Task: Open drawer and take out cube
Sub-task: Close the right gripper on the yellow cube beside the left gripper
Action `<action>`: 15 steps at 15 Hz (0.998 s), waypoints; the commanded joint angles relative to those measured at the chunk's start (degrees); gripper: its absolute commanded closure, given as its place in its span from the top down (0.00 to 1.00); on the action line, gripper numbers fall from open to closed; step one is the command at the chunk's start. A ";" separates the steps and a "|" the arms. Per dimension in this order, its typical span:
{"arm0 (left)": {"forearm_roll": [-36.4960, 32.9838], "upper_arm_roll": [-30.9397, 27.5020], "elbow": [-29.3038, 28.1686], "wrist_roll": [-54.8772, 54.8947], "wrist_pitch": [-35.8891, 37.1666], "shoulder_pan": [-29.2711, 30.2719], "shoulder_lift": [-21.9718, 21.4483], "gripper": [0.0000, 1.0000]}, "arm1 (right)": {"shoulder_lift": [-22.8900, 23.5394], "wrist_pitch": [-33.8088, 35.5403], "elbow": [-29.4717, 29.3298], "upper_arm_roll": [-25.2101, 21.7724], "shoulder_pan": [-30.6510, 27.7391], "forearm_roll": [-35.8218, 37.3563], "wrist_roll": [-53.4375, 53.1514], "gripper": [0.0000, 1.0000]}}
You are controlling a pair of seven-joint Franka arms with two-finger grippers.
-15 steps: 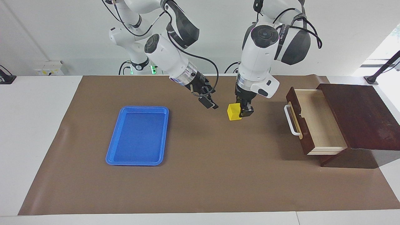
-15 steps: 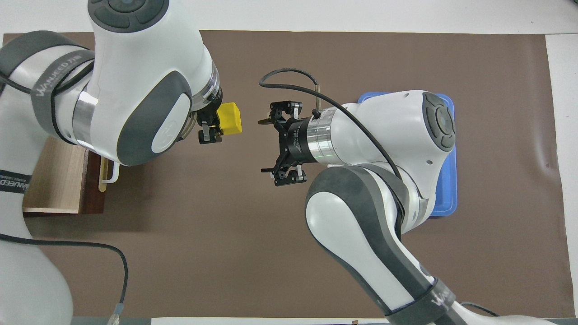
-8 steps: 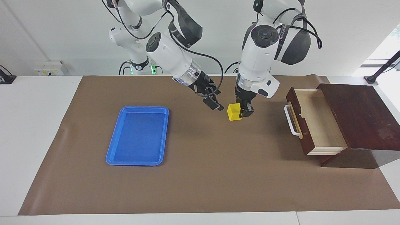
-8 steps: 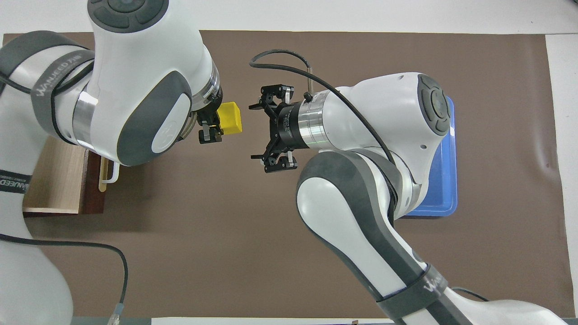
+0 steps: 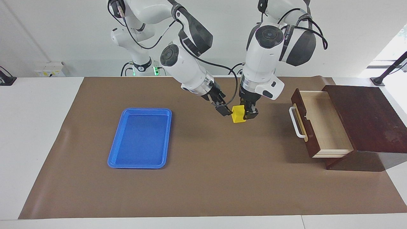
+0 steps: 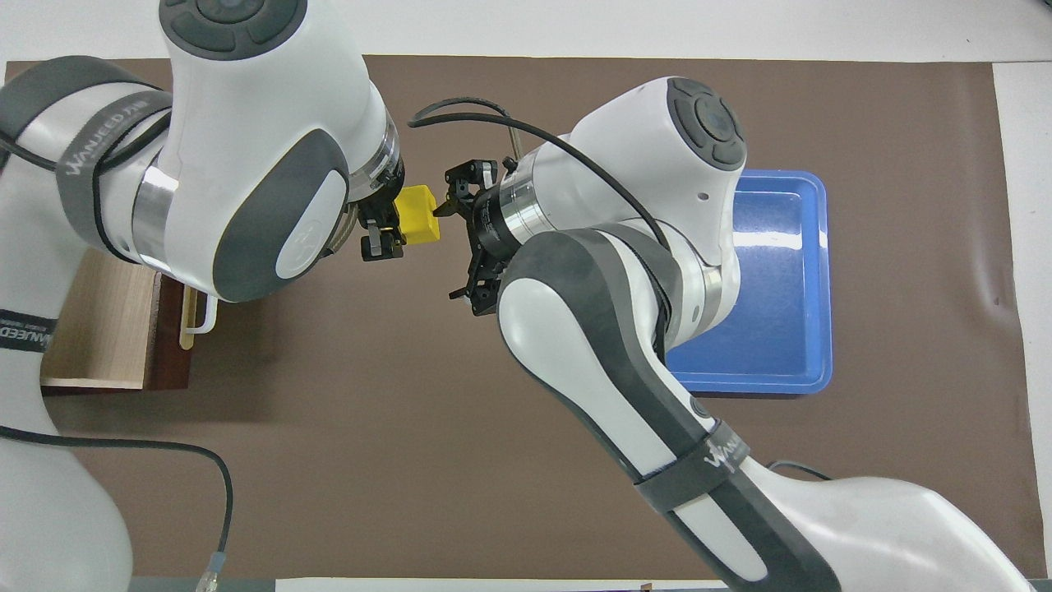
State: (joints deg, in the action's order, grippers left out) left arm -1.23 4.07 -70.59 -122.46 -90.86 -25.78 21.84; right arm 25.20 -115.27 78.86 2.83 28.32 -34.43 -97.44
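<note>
Just small bright yellow cube (image 5: 238, 114), airborne.

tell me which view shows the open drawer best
The facing view: the drawer is seen whole, pulled out of its dark cabinet, with white handle and empty pale wood inside. In the overhead view the left arm covers most of it; only a corner of the inside and part of the handle show.

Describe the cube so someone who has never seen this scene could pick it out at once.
Start at the brown mat, between the blue tray and the open drawer. Above the mat's middle, the left claw holds the cube in the air, the open right claw against it. It is the only yellow thing, far smaller than the tray.
</note>
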 commanded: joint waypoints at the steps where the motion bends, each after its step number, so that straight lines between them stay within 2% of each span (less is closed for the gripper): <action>1: -0.44 0.23 0.36 -0.67 -0.54 0.11 0.22 0.00 | 5.82 2.68 -8.90 -0.19 0.16 1.91 -2.58 1.00; 11: -0.44 0.23 0.36 -0.67 -0.54 0.11 0.22 0.00 | 6.26 0.75 -10.04 -0.10 -0.10 1.38 -4.16 1.00; 15: -0.44 0.23 0.36 -0.67 -0.45 0.11 0.22 0.00 | 5.91 -0.30 -9.78 -0.10 -0.98 -3.08 -2.50 1.00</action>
State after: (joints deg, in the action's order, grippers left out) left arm -1.31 4.04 -70.60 -122.46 -90.92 -25.79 21.85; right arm 30.07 -114.95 70.57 2.50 28.25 -35.08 -99.92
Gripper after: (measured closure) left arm 0.454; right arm 0.000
